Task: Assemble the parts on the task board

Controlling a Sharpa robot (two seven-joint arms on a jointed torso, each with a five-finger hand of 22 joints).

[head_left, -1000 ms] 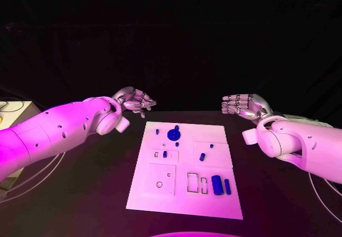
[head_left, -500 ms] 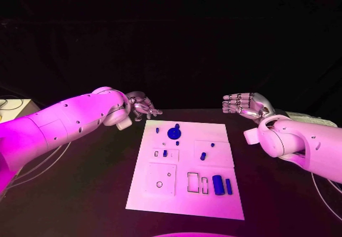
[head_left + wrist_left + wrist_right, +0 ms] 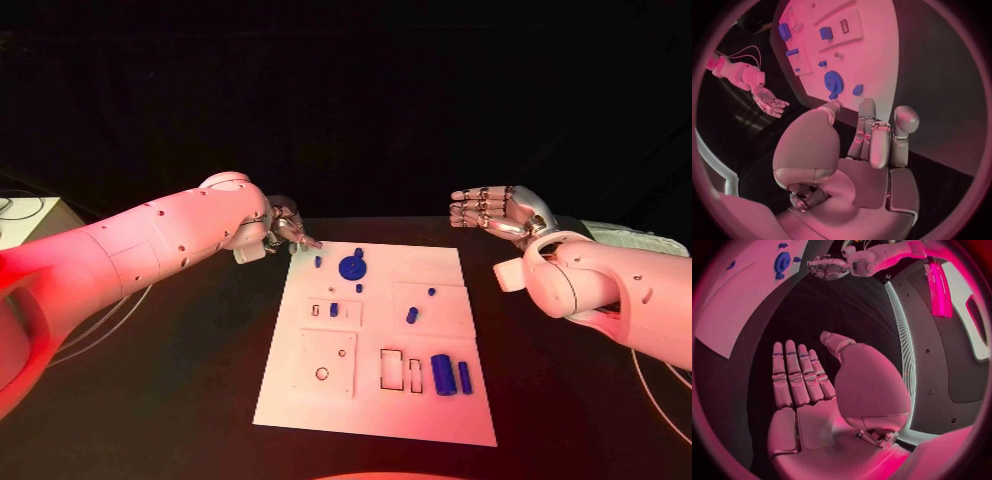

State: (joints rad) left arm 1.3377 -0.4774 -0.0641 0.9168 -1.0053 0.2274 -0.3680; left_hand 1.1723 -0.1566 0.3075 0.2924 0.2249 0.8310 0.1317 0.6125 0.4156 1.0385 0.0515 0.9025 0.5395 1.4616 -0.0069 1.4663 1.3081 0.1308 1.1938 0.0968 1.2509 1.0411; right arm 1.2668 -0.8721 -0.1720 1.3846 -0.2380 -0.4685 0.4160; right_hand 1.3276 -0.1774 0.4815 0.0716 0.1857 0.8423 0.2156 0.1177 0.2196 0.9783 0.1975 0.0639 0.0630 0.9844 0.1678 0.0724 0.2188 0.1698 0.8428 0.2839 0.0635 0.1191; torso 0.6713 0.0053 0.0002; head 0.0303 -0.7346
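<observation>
The white task board [image 3: 375,400] lies in the middle of the black table. On it sit a round blue part [image 3: 352,268], several small blue pegs such as one at the middle [image 3: 411,315], and two blue cylinders [image 3: 441,374] at the near right. My left hand [image 3: 284,228] hovers at the board's far left corner with its fingers curled in on nothing [image 3: 873,145], close to the round part [image 3: 833,81]. My right hand [image 3: 495,210] is raised beyond the board's far right corner, palm flat, fingers straight, holding nothing [image 3: 811,390].
Rectangular slots [image 3: 389,368] and a square plate [image 3: 327,360] are marked on the board's near half. A pale box [image 3: 22,215] with cables [image 3: 87,340] stands at the left edge, and a white object [image 3: 627,238] lies behind my right arm.
My left arm has swung in toward the board and lowered, bringing its hand to the far left corner. The right hand has hardly moved.
</observation>
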